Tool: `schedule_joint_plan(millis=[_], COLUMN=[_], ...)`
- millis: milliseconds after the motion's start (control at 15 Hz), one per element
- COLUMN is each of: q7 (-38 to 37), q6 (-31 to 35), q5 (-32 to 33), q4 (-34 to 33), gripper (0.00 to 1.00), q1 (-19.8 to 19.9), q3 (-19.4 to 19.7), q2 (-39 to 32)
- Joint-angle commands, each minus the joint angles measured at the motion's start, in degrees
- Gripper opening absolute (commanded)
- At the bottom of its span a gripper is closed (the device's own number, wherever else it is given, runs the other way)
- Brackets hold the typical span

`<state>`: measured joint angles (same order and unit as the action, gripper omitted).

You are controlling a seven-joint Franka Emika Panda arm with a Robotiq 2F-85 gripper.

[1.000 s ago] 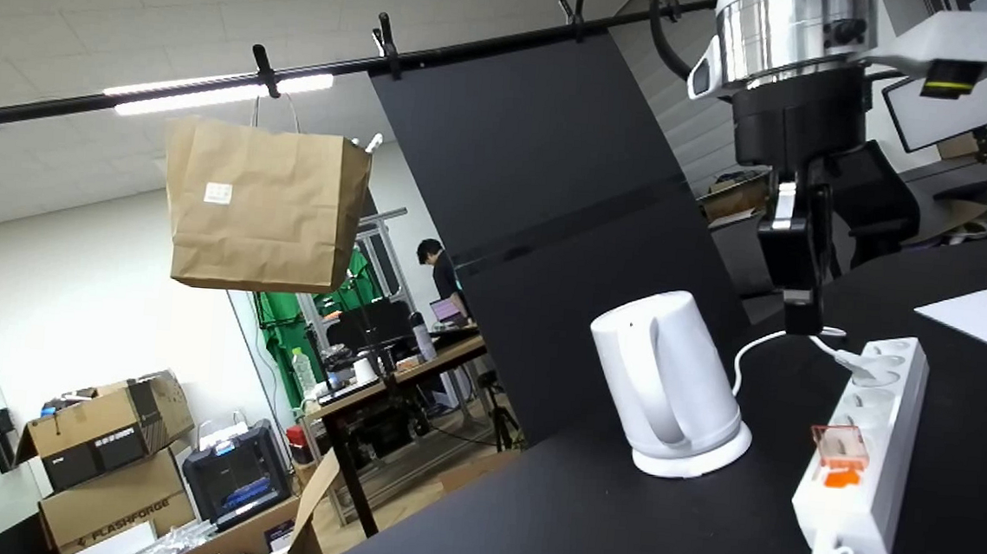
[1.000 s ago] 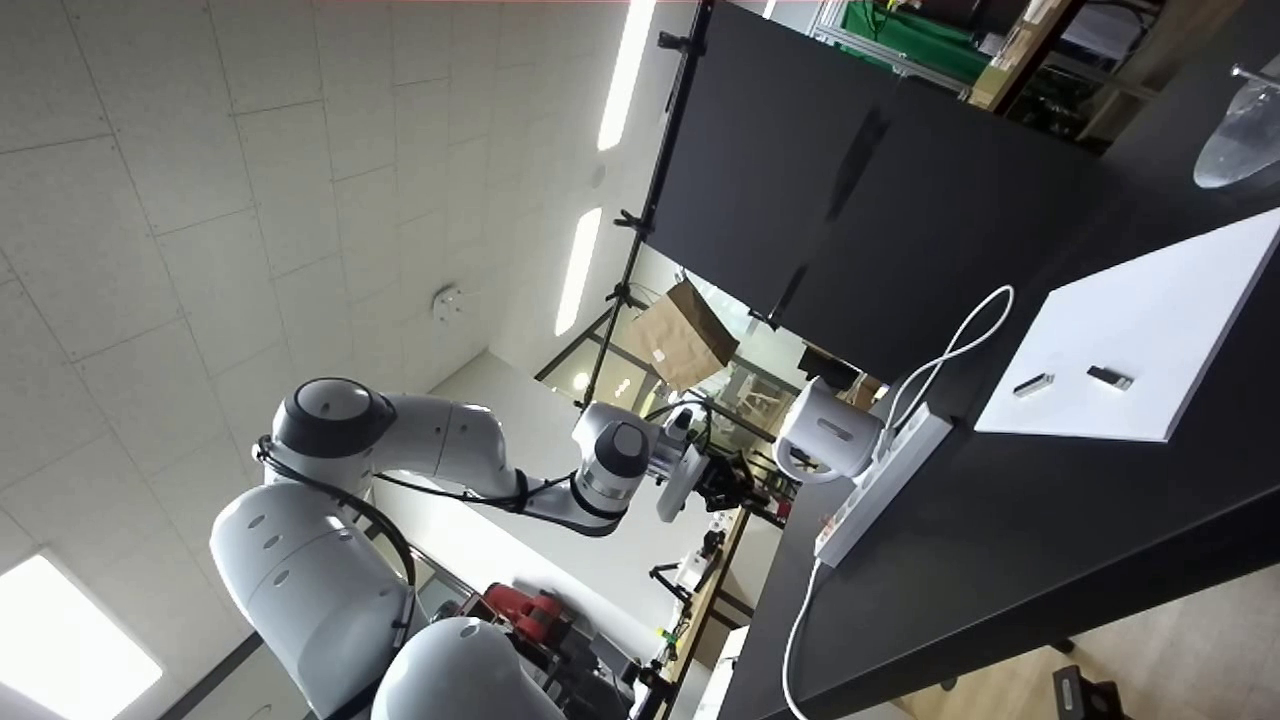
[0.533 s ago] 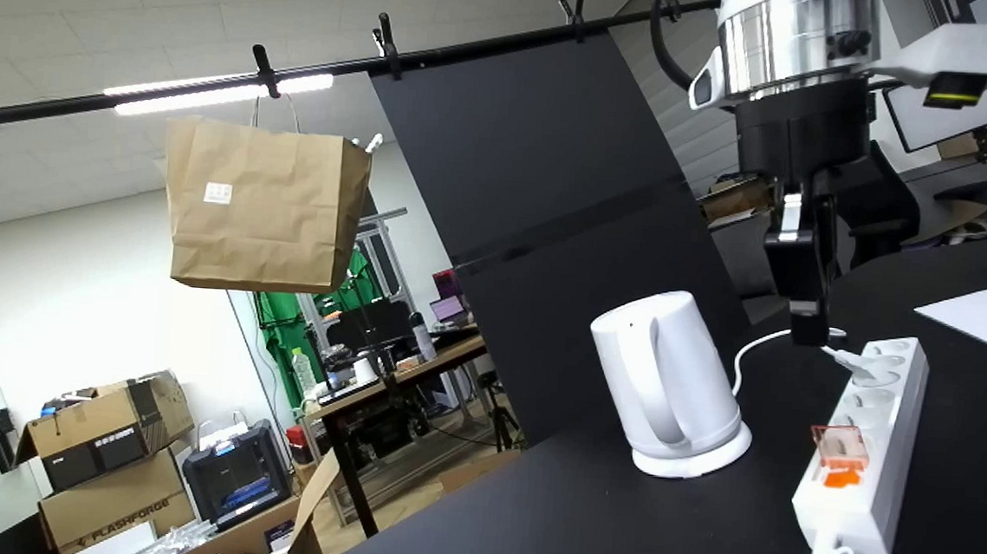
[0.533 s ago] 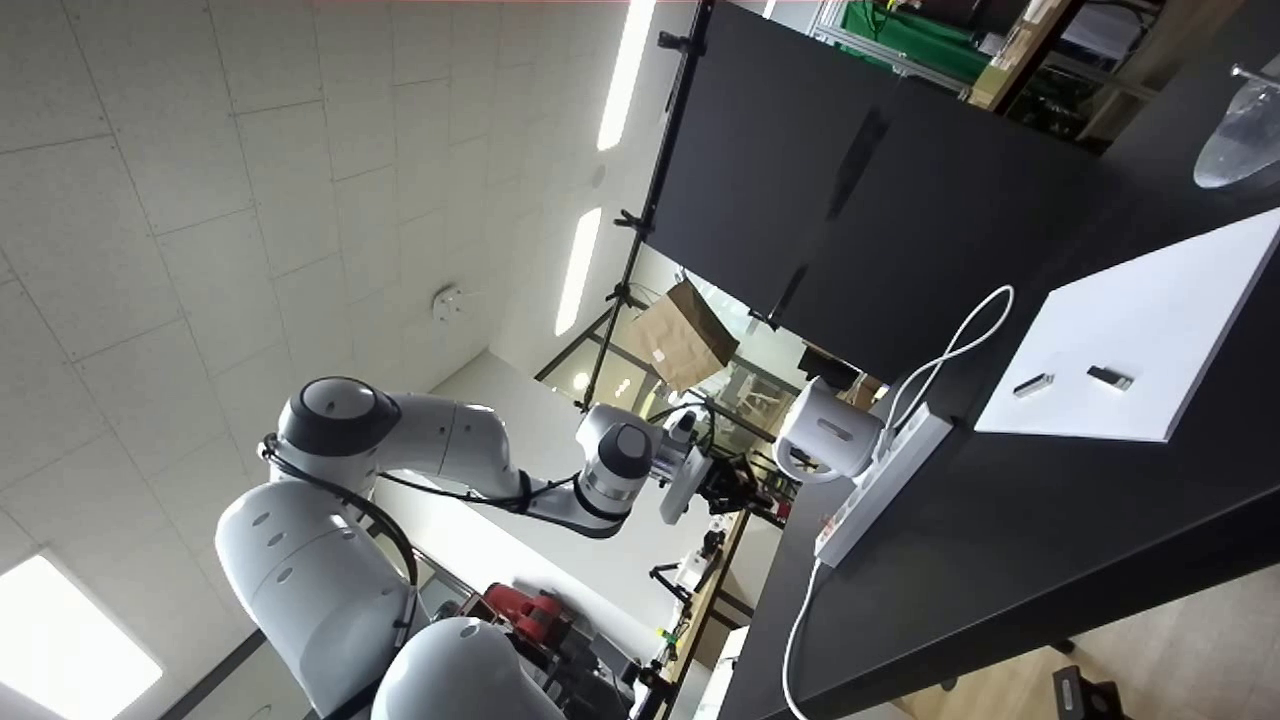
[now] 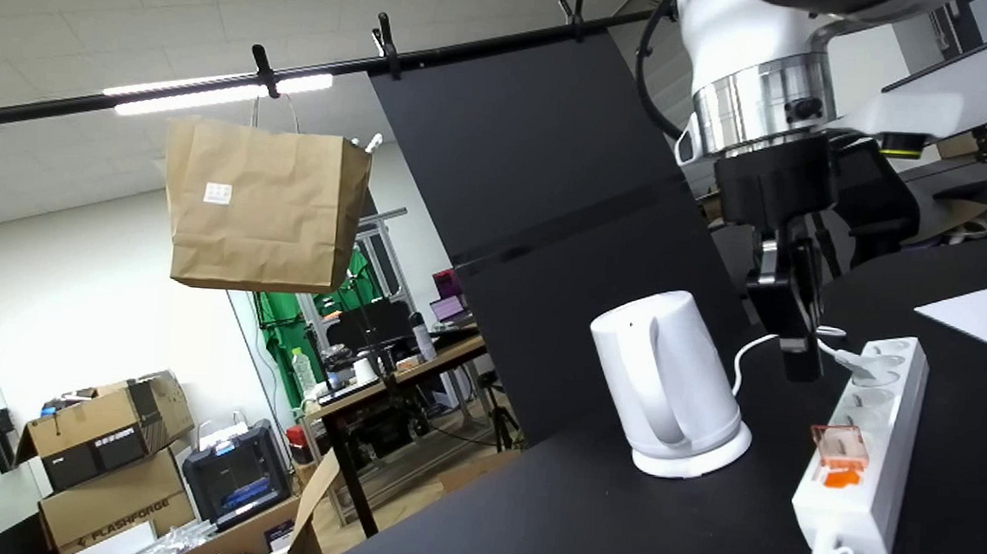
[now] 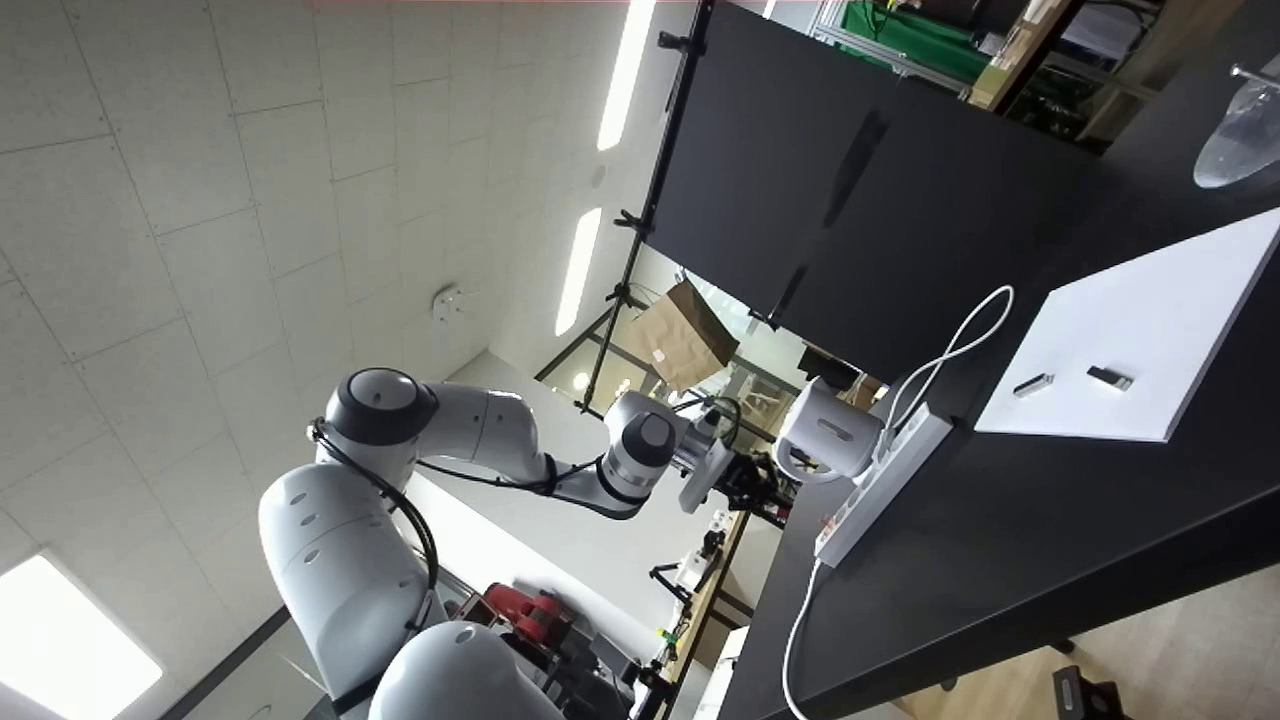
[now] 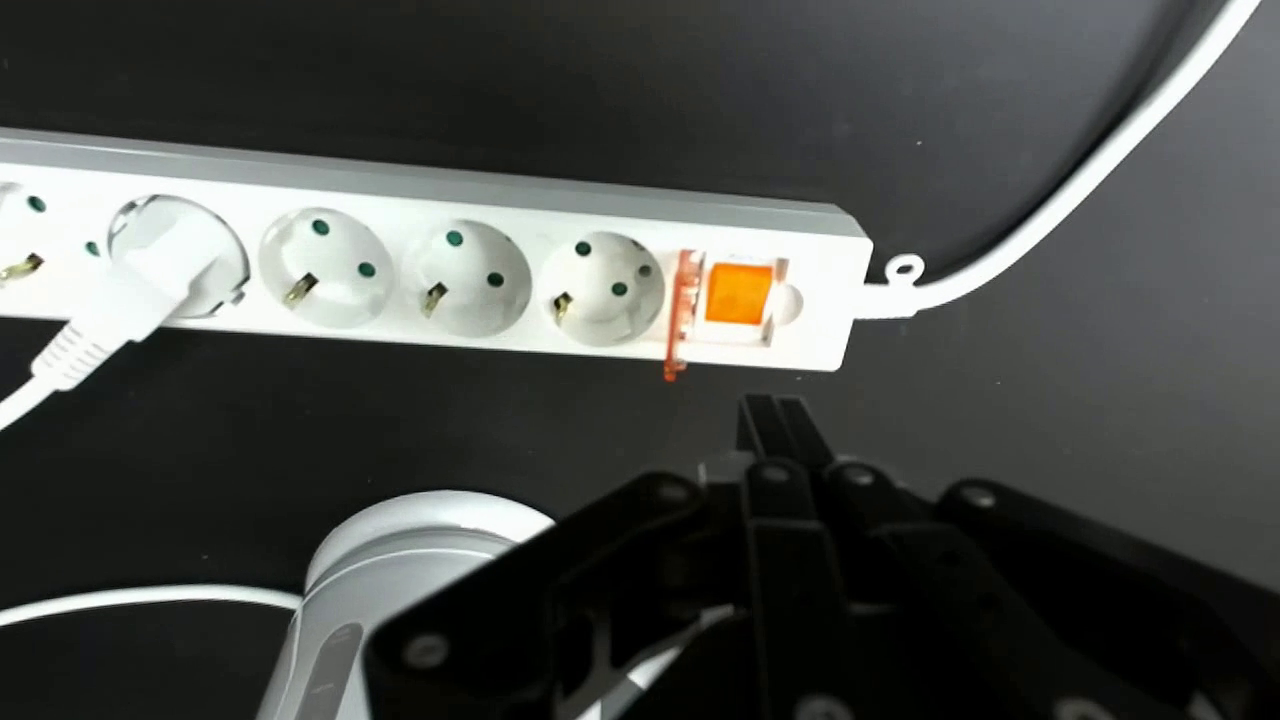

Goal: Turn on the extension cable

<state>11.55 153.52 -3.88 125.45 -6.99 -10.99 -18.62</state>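
The extension cable, a long white power strip [image 7: 520, 205], lies flat on the black table. It also shows in both exterior views [image 5: 876, 452] [image 6: 885, 490]. Its orange switch [image 7: 738, 293] is near the cord end. A transparent orange cover [image 7: 680, 315] stands flipped open beside the switch, on the socket side. A white plug [image 7: 165, 265] sits in one socket. My gripper [image 7: 775, 410] is shut and empty, its fingertips together. In the wrist view the tips appear just below the strip's edge near the switch. In an exterior view the gripper [image 5: 800, 368] hangs above the table, apart from the strip.
A white kettle [image 5: 686, 377] stands beside the strip, close to the gripper; its rounded end shows in the wrist view [image 7: 400, 590]. The strip's white cord [image 7: 1080, 180] curves away from the switch end. A white board [image 6: 1130, 330] lies farther along the table.
My gripper has moved lower and tilted slightly in an exterior view, with its tips closer to the strip's height. The arm has shifted toward the strip. The strip, cover and kettle have not moved.
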Motion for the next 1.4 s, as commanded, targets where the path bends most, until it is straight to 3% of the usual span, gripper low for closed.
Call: schedule_joint_plan(millis=[0, 467, 1333], q7=[2.2, 1.4, -1.3], q6=[-7.8, -16.5, -17.8], q5=[-2.2, -1.6, 5.4], q4=[-8.3, -16.0, -15.1], gripper=[0.0, 0.0, 0.0], q1=[2.0, 0.9, -3.8], q3=[-1.1, -0.8, 1.2], q2=[-5.3, -11.8, -12.1])
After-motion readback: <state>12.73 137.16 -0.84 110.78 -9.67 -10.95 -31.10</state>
